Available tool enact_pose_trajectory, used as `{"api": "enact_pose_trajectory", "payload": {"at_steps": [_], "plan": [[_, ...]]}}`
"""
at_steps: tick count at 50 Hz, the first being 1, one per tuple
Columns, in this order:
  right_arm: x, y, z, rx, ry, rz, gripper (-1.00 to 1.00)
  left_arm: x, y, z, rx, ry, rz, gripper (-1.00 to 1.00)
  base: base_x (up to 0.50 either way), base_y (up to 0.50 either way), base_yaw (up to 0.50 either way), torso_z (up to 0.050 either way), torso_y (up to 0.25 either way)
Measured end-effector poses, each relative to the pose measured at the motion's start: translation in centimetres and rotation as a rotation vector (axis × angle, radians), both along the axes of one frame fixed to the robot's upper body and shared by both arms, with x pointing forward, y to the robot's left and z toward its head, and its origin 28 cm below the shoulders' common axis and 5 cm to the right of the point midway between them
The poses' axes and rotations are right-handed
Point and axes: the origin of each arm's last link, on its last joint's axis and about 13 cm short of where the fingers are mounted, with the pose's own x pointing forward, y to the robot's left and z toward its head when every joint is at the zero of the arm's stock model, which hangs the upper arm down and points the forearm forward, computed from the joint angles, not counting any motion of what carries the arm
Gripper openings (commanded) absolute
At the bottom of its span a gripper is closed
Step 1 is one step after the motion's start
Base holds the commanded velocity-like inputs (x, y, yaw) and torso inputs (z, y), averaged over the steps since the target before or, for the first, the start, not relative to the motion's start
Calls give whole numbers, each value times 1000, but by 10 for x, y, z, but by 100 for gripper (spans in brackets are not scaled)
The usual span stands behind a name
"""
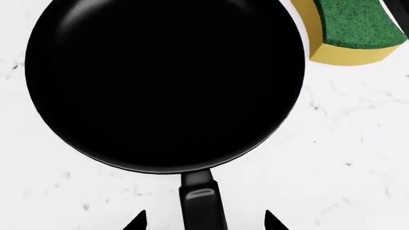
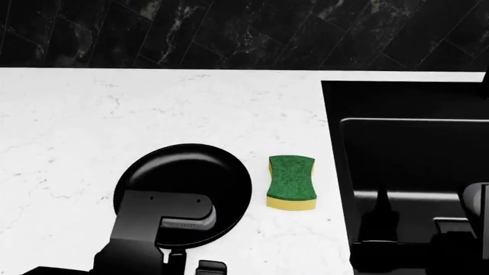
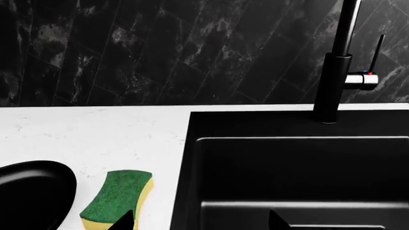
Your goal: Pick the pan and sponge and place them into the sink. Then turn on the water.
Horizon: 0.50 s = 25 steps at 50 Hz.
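Left wrist view: one pan (image 1: 164,86) on the white counter (image 1: 345,158), one sponge (image 1: 351,29) just beside its rim; left gripper (image 1: 204,221) fingertips apart, straddling the pan handle (image 1: 203,203).
Head view: one pan (image 2: 183,192), one sponge (image 2: 292,182) between pan and sink (image 2: 413,160).
Right wrist view: one sink (image 3: 294,167), one tap (image 3: 338,62); right gripper (image 3: 203,221) tips apart, holding nothing.
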Motion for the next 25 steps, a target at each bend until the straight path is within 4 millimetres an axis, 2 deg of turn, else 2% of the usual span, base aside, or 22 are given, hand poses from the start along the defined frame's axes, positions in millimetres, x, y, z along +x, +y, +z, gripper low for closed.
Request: {"api": "enact_pose_trajectory", "payload": {"at_steps": [25], "plan": [[4,2,3,-17,11,6,100,10,6,-4,0,-54,90,-100,0,0,0,0,0]]}}
